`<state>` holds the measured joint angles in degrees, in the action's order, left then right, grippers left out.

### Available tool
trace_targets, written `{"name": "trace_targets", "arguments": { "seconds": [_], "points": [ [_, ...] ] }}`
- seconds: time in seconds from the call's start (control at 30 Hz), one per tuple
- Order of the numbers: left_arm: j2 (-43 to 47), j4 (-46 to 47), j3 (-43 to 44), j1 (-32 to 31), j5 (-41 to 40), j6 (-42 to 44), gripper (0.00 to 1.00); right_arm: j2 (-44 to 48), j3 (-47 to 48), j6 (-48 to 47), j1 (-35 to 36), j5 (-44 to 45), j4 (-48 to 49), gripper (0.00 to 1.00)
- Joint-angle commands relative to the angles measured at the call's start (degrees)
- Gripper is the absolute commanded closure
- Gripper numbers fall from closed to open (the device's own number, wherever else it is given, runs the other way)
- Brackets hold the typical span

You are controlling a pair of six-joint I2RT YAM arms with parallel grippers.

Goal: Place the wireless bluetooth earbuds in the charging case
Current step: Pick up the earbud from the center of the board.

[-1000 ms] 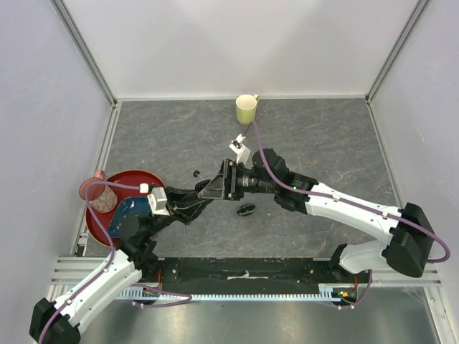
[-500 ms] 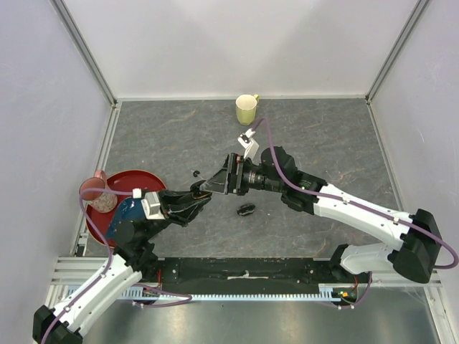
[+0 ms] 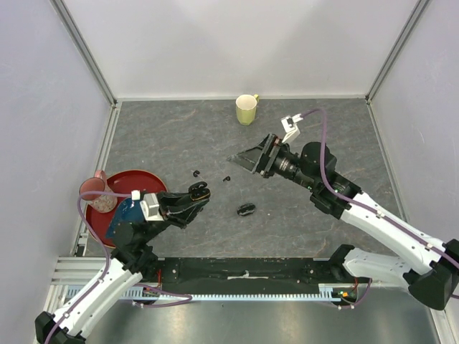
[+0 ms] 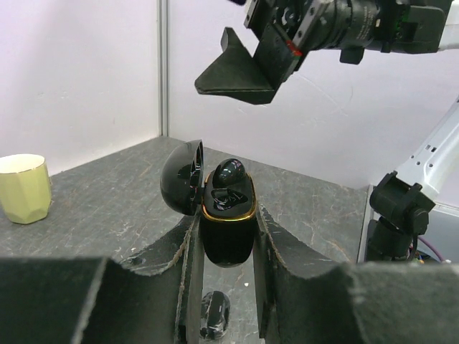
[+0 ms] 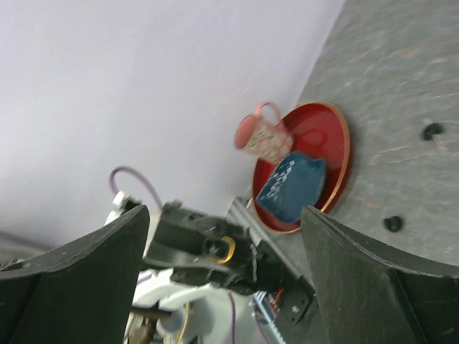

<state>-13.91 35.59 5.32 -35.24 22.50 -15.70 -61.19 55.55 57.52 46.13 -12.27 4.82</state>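
Note:
My left gripper [image 3: 195, 195] [image 4: 226, 215] is shut on the open black charging case [image 3: 200, 190] [image 4: 228, 233], held upright with its gold rim up and its lid [image 4: 179, 179] swung left. The case is empty. Two black earbuds [image 3: 196, 173] [image 3: 226, 178] lie on the grey table beyond it, and the right wrist view shows them too [image 5: 432, 131] [image 5: 392, 223]. My right gripper [image 3: 247, 159] [image 5: 226, 209] hangs open and empty above and to the right of the case [image 5: 224, 249].
A second black case [image 3: 247, 209] [image 4: 214, 314], closed, lies on the table right of my left gripper. At the left stand a red plate [image 3: 147, 179] [image 5: 337, 143] with a blue cloth [image 3: 123, 215] and a pink mug [image 3: 97, 188]. A yellow cup [image 3: 247, 109] [image 4: 23, 188] stands at the back.
My right gripper has opened wide and drawn back to the right, away from the case. That uncovered a second earbud on the table. My left gripper still holds the case.

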Motion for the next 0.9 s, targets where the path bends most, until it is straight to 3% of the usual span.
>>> {"name": "trace_targets", "arguments": {
  "seconds": [0.0,0.2,0.4,0.87],
  "points": [
    [2.13,-1.67,0.21,-0.18,-1.50,1.82,0.98,-0.68,-1.94,1.98,-3.67,7.51,-8.12,0.08],
    [4.94,-4.65,0.74,-0.18,-1.58,1.73,0.98,-9.29,2.98,-0.56,-4.73,15.16,-20.97,0.05],
    [7.05,-7.11,1.88,-0.18,-1.67,2.52,0.98,-20.19,10.01,-3.90,-4.82,17.81,-26.52,0.05],
    [11.27,-13.00,4.17,-0.18,-2.11,5.77,0.98,-43.83,23.45,3.46,-1.84,26.13,-33.45,0.26]
  ]
}}
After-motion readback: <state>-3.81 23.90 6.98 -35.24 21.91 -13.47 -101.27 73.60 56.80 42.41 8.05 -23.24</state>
